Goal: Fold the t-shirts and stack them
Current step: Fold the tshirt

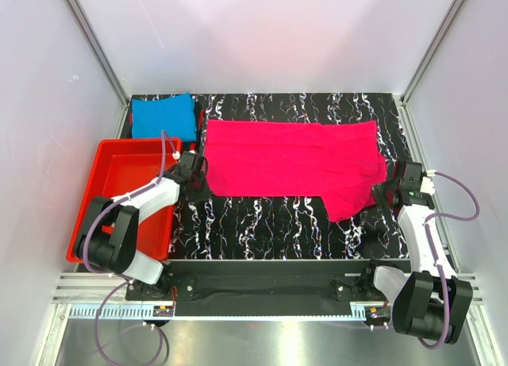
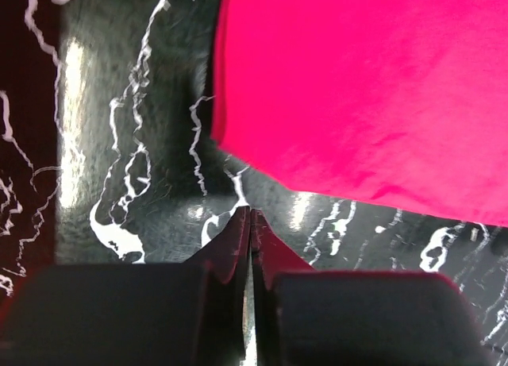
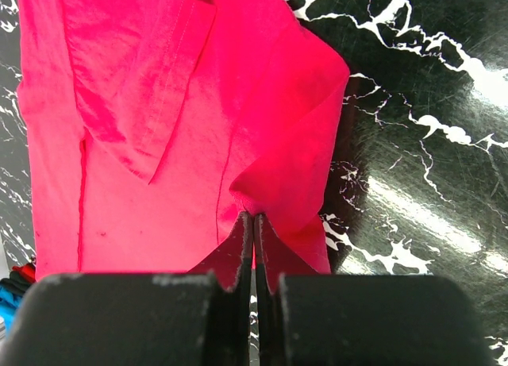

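Flat on desk (image 1: 270, 223): pink shirt (image 1: 294, 159). Folded at back L by red tray (image 1: 119, 175): blue shirt (image 1: 163, 117). L tool (image 2: 251, 217) pressed together, holding nothing, beside pink shirt. R tool (image 3: 254, 217) pinched on pink shirt.

- The spread shirt (image 1: 290, 159) lies across the table's (image 1: 270, 219) middle.
- The folded shirt (image 1: 163, 117) sits far left, behind the tray (image 1: 119, 175).
- The left gripper (image 2: 250, 215) is just beside the spread shirt's left edge.
- The right gripper (image 3: 254, 217) is at its near right corner.
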You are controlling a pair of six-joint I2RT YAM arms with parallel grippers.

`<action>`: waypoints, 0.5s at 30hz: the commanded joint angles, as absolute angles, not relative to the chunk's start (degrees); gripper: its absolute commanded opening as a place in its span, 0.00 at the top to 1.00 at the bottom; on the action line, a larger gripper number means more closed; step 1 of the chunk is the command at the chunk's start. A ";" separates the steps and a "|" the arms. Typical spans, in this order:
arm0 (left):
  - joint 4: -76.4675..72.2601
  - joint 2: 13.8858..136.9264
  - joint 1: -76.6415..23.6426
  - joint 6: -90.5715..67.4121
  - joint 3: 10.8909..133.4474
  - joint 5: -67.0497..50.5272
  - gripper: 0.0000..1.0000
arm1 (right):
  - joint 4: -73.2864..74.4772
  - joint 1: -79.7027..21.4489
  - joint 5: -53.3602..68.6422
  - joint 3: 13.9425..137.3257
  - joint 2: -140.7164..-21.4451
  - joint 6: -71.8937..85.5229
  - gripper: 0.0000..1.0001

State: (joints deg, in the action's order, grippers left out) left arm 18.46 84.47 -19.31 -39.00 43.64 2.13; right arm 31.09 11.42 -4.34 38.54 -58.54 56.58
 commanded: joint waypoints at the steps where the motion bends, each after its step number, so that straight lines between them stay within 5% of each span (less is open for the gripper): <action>1: 16.00 85.78 -19.60 -39.99 43.16 5.70 1.00 | 29.88 11.60 -3.95 38.58 -57.04 55.55 1.00; 7: 16.08 89.82 -19.51 -39.82 45.78 8.88 1.00 | 29.71 11.60 -4.39 38.50 -56.86 55.72 1.00; 15: 14.59 92.11 -19.34 -40.43 53.08 8.80 0.88 | 29.79 11.60 -5.01 38.76 -57.13 55.55 1.00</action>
State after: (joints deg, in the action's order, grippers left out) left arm 16.97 92.47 -19.42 -39.99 49.15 7.16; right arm 31.09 11.42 -4.21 38.52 -57.91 56.51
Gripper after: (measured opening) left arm 0.113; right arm 0.011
